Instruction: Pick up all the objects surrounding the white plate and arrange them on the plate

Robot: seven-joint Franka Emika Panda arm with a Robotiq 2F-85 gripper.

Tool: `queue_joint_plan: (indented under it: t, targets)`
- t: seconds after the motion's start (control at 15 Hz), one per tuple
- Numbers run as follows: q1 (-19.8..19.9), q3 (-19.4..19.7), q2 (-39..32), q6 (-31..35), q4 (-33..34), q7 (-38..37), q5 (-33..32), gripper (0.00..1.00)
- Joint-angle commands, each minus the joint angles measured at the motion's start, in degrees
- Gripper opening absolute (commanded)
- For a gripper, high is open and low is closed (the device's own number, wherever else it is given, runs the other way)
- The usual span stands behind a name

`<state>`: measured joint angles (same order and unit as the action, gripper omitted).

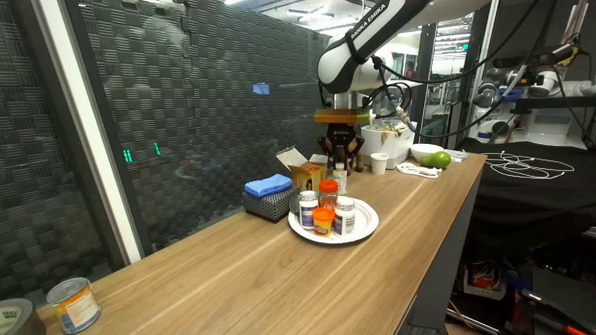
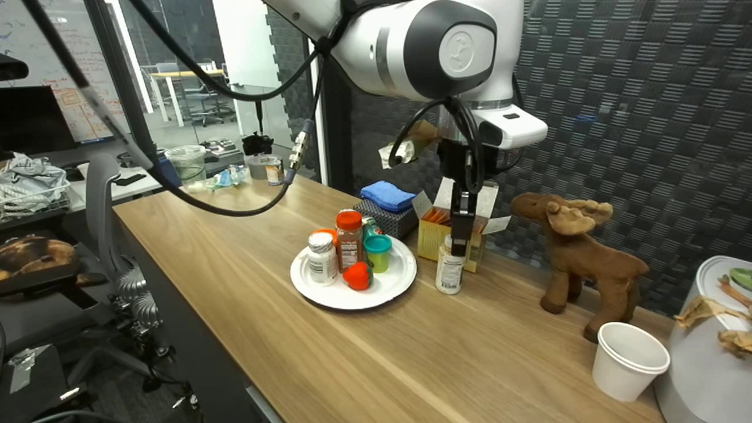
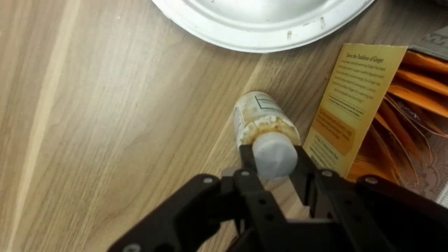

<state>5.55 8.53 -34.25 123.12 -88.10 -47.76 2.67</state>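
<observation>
The jaws clamp a white bottle (image 2: 449, 276) toward the wall-side edge of the bench (image 2: 364, 364). The plate (image 2: 382, 295) holds jars (image 2: 349, 244).

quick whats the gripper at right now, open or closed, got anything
Gripper: closed, holding the white bottle beside the plate by its cap end.

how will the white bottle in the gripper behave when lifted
The white bottle will probably stay stiff, as it looks firm and evenly round. It may swing a little, since the gripper has it only near the top. Being cylindrical, it could roll if dropped.
</observation>
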Motion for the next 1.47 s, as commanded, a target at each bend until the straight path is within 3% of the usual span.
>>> queue_joint_plan:
  t: [0.0,0.27,0.47,0.87,1.07,1.4]
  targets:
    - [-0.85,0.56,2.58,0.20,-1.61,-0.58,1.20,0.09]
    - [-3.10,1.26,9.67,2.35,-9.06,-2.30,-0.93,0.08]
    - [-5.68,1.46,17.88,4.31,-18.24,-4.40,-3.71,0.08]
    - [-8.25,-1.21,30.13,6.56,-35.25,-11.34,-9.11,0.08]
    - [-7.72,-3.22,33.61,8.78,-41.73,-12.14,-7.83,0.08]
    - [-7.08,-5.13,34.69,14.79,-46.98,-10.71,-5.52,0.08]
